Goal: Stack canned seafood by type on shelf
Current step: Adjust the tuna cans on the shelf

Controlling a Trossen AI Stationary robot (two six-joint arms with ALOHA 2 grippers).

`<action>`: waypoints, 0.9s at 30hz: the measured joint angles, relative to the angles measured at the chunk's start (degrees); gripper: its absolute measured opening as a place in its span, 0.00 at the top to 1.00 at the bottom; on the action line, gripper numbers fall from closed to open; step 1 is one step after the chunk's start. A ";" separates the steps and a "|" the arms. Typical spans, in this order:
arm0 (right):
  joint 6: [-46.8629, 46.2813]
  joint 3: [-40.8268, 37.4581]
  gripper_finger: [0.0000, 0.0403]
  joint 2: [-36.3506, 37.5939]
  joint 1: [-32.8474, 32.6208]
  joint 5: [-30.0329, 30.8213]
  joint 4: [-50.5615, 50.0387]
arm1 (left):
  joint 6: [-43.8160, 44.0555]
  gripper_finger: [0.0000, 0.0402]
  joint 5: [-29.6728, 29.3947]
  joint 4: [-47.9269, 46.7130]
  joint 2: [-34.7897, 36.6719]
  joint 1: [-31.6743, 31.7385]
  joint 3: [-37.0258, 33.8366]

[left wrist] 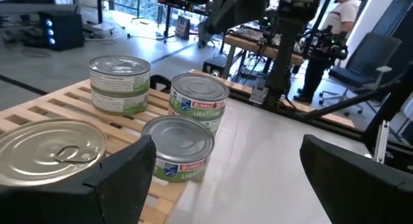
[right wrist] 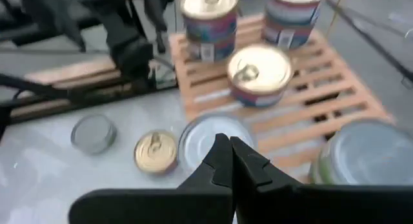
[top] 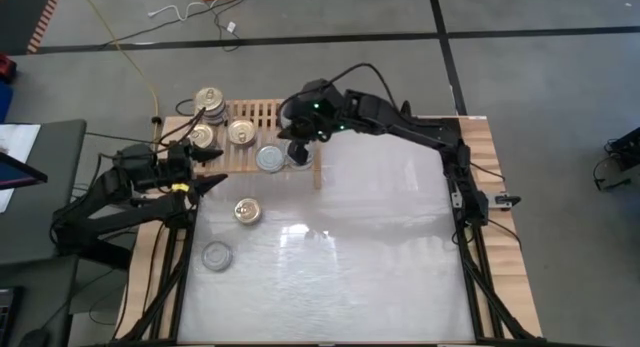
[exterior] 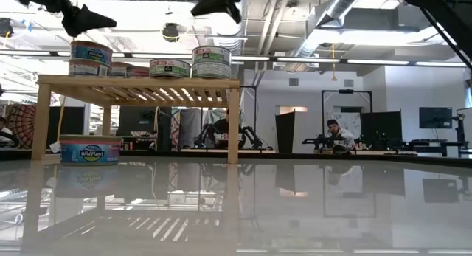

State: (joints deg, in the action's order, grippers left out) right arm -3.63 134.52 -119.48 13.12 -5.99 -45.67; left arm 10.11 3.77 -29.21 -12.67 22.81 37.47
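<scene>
Overhead, table-level and two close wrist views, all sharing the shelf (top: 255,137).

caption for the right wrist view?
Shut right gripper poised above a silver-topped can at the wooden shelf's edge.

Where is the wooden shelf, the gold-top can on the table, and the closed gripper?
shelf (top: 262,111): high view, bare slats at its back.
gold-top can (top: 247,211): high view, middle of its lid, on the white table.
right gripper (right wrist: 230,161): right wrist view, where the shut fingertips meet.
</scene>
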 joint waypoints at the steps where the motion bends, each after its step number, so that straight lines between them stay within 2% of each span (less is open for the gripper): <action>1: 0.41 0.00 0.96 0.24 -0.12 1.28 -1.65 | 0.30 0.09 0.02 0.02 0.00 0.00 0.00; 10: 2.30 -0.41 0.96 1.71 -1.02 2.17 -9.21 | 4.20 0.09 0.02 0.02 -0.02 0.00 0.00; 14: 2.34 -7.51 0.96 5.12 -1.04 2.96 -4.26 | 4.72 0.09 0.00 0.21 -0.07 -0.01 0.00; 18: -0.80 -23.78 0.96 13.48 -1.02 2.96 9.47 | 5.42 0.09 0.00 0.44 -0.07 -0.02 0.00; 23: -8.40 -50.12 0.96 28.87 -0.81 3.00 27.99 | 8.12 0.09 0.64 0.90 -0.07 -0.02 0.00; 27: -16.75 -68.17 0.96 41.39 -0.76 6.42 39.36 | 13.96 0.09 -0.27 4.15 -0.09 -0.02 0.00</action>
State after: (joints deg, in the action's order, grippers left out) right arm -20.38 66.34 -78.09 12.36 0.43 -6.31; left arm 24.07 3.50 -25.06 -12.75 22.79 37.47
